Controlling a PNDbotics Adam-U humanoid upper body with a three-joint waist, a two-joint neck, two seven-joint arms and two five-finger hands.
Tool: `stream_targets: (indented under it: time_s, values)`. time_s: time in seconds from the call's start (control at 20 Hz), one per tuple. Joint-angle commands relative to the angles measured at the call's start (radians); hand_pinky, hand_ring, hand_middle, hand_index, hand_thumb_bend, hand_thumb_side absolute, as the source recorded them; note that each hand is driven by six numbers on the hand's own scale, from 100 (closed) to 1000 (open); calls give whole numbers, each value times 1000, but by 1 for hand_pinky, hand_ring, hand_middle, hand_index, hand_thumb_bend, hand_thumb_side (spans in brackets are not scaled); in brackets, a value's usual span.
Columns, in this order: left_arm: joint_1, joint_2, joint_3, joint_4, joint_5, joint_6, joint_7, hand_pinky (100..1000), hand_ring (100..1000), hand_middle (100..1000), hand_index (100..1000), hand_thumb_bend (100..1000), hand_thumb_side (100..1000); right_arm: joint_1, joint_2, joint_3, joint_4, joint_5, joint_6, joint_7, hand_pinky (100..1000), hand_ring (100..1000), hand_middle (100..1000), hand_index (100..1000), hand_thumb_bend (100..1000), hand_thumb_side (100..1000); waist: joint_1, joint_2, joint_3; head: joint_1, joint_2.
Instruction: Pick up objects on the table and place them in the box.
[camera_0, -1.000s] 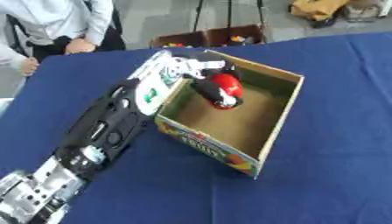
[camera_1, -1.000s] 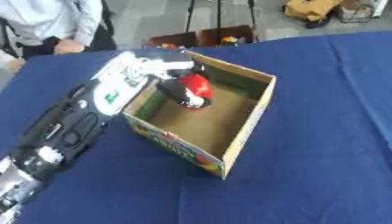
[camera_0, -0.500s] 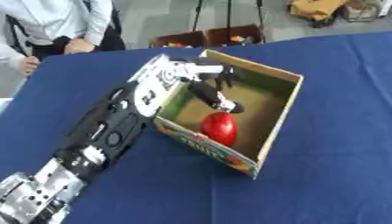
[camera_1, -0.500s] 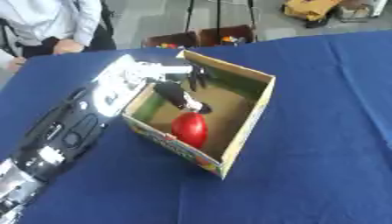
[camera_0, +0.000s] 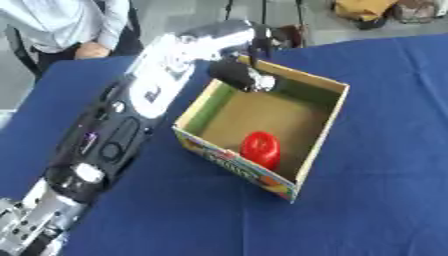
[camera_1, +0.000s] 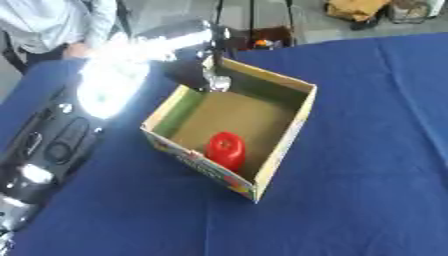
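Left hand (camera_0: 241, 75): positioned over the far left corner of the box, above the rim. Its dark fingers hang down toward the inside wall and carry nothing; the motion blur prevents a reading of whether they are straight or curled. The black and silver arm runs from the lower left corner of the view up to this hand. The right hand does not appear in either view.

Table (camera_0: 376, 200): covered with a dark blue cloth, lying askew in both views.

Box (camera_0: 317, 145): open-topped cardboard, resting on the cloth near the centre, turned so one corner points toward the robot. The inner left wall is green; the near outer wall bears a multicoloured print.

Red object (camera_0: 261, 149): rounded, lying on the box floor in the near part, close to the near wall. It is apart from the hand and touches no finger.
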Motion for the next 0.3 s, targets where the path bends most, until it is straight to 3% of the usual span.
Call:
stream_targets:
  time_s: [0.05,0.3]
  values:
    - [14,84,63,-175,65,32,76,287,643,707,953,386,612,-4,-32,-17,-12,8,1,-11,745,749,717,820,100,1000,3,-11,9,-14,8]
    - [87,178,128,-371,153,99,150,283,632,703,952,367,581,2,-41,-24,-12,15,0,-23,745,749,717,820,100,1000,-2,-10,31,-30,8]
